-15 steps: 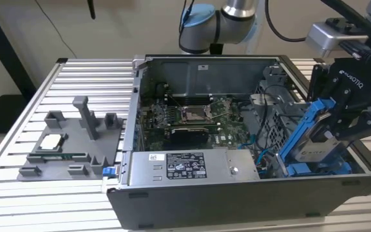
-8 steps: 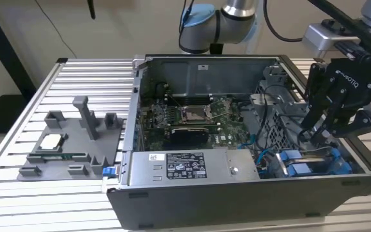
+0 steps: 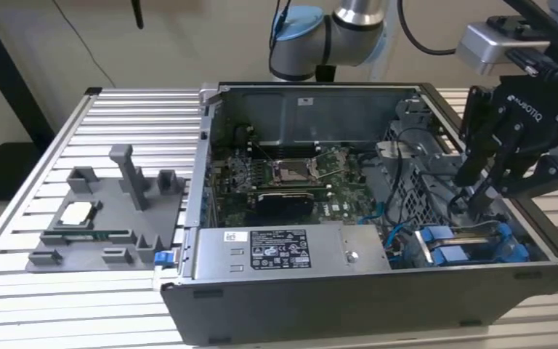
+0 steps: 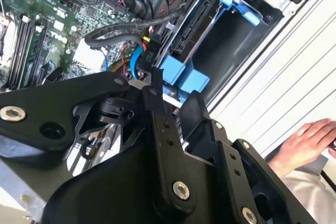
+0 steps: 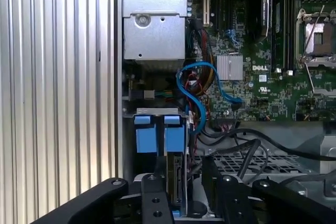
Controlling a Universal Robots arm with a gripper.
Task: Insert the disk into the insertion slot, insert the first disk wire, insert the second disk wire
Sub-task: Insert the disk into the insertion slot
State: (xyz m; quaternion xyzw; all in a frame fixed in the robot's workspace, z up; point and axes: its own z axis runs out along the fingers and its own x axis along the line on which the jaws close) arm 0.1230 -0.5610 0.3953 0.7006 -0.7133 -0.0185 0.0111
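Two fingers (image 5: pixel 156 203) hang part open above one disk (image 5: pixel 175 139) seated in the one insertion slot (image 4: pixel 236 45).

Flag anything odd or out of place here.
A person's hand lies beside the table edge, near the gripper. Otherwise nothing looks askew; the disk sits squarely in the slot.

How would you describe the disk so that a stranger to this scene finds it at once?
Start at the open computer case on the slatted table. In its near corner on the exterior view's right, beside the silver power supply, sits the disk; only it has a bright blue carrier frame.
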